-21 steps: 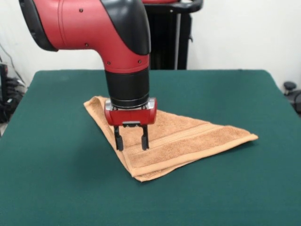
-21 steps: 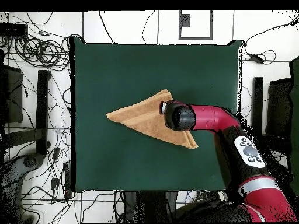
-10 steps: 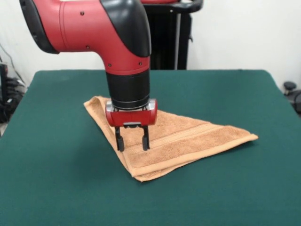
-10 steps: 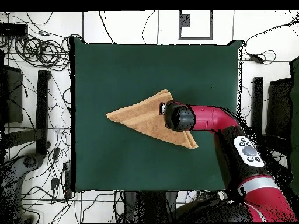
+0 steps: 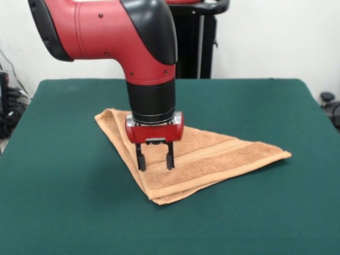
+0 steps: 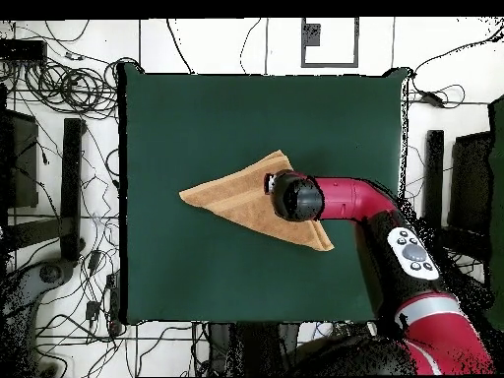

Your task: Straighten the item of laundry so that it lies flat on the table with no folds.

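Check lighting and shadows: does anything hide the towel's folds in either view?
Front view: even light, soft shadow under the towel, layered edges readable below the open gripper. Overhead view: the arm covers part of the towel; no glare on the table.

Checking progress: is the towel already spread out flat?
No, the towel lies folded into a triangle on the table, layered edges showing.

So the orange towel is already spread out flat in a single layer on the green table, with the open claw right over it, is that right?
Not quite. The front view shows the towel folded into a triangle, two layers visible along its edge. The rest holds: it lies on the green table, the open gripper over it.
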`<state>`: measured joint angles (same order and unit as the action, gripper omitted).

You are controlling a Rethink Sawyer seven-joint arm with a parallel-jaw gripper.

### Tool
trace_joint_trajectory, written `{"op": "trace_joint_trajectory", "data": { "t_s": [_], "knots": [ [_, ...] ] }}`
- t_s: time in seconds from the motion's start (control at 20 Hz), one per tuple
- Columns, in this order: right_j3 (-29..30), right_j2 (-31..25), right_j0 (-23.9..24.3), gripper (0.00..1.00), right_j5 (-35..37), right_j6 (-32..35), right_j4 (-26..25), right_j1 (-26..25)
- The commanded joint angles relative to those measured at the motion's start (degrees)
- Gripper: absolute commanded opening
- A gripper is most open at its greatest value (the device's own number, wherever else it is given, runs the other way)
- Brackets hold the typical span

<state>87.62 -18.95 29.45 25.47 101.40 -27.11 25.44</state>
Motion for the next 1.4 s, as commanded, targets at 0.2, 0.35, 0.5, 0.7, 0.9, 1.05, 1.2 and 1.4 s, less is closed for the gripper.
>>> {"op": "trace_joint_trajectory", "data": {
  "t_s": [0.2,0.35,0.5,0.7,0.9,1.05,1.2,1.4],
  "knots": [
    [3.3,0.8,-3.8,1.0,4.4,1.4,-1.1,-3.0],
    [2.4,1.9,-4.6,1.0,5.6,1.4,-1.1,-2.5],
    [1.9,2.3,-4.8,1.0,5.7,1.2,-0.9,-2.6],
    [1.9,3.5,-5.3,1.0,5.5,1.7,-1.1,-2.1],
    [1.8,4.6,-5.6,1.0,5.5,1.8,-1.3,-1.4],
    [2.0,5.3,-5.9,1.0,6.0,1.9,-1.0,-0.5],
    [1.6,5.7,-5.9,1.0,7.5,1.2,-0.4,0.2],
    [1.3,5.7,-5.1,1.0,7.2,0.4,-0.6,-0.2]
  ]
}}
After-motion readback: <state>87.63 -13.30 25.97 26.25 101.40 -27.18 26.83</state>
